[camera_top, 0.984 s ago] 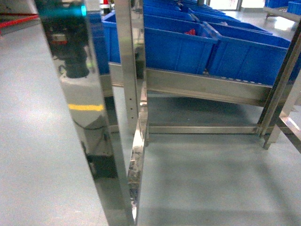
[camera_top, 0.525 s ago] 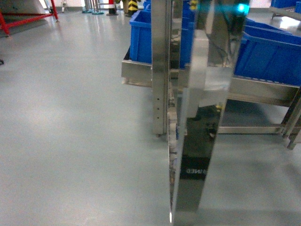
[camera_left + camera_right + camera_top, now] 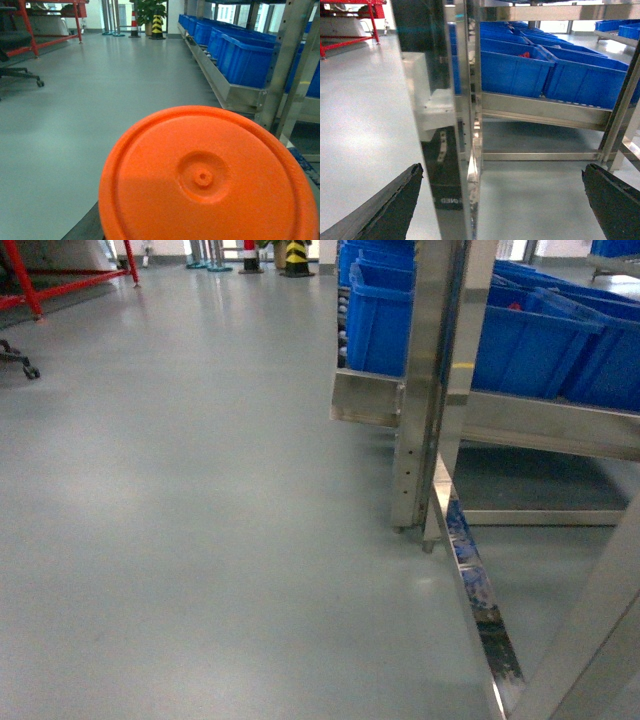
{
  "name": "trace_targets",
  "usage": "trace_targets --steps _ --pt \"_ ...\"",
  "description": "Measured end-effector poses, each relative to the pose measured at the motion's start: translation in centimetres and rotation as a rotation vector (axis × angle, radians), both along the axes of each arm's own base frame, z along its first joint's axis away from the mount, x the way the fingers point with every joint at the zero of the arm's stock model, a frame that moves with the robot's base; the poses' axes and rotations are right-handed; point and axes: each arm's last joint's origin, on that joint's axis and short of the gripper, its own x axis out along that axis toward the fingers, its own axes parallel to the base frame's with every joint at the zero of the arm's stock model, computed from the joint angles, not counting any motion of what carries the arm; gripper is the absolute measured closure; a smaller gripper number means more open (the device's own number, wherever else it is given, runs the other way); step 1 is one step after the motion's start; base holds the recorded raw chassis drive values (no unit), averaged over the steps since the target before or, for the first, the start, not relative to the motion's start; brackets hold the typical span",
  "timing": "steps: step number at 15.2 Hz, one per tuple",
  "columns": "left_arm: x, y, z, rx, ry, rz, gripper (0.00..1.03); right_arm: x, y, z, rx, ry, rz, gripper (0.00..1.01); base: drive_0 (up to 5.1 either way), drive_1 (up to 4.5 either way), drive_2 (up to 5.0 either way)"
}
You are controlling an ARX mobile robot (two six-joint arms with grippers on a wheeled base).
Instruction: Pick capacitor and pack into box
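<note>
An orange round disc [image 3: 207, 180] with a small raised hub fills the lower half of the left wrist view, very close to the camera. It hides the left gripper's jaws, and I cannot tell whether it is the capacitor. In the right wrist view my right gripper [image 3: 502, 175] stands open, its dark fingers [image 3: 395, 205] at the two lower corners with a steel rack post and floor between them. The box is out of view. Neither gripper shows in the head view.
A steel rack post [image 3: 430, 380] rises at the right, with a floor rail [image 3: 475, 590] running toward me. Blue bins [image 3: 530, 340] line its sloped shelf. Grey floor spreads to the left. Far back are a red frame [image 3: 60, 280] and a chair base [image 3: 15, 355].
The head view has swung left. The rack post has slid from left of centre to the right, and far more grey floor shows now.
</note>
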Motion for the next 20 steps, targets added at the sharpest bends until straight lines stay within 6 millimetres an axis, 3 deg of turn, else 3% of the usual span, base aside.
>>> trace_targets --steps 20 --pt "0.00 0.00 0.00 0.000 0.000 0.000 0.59 0.00 0.00 0.06 0.000 -0.006 0.000 0.03 -5.1 2.38 2.4"
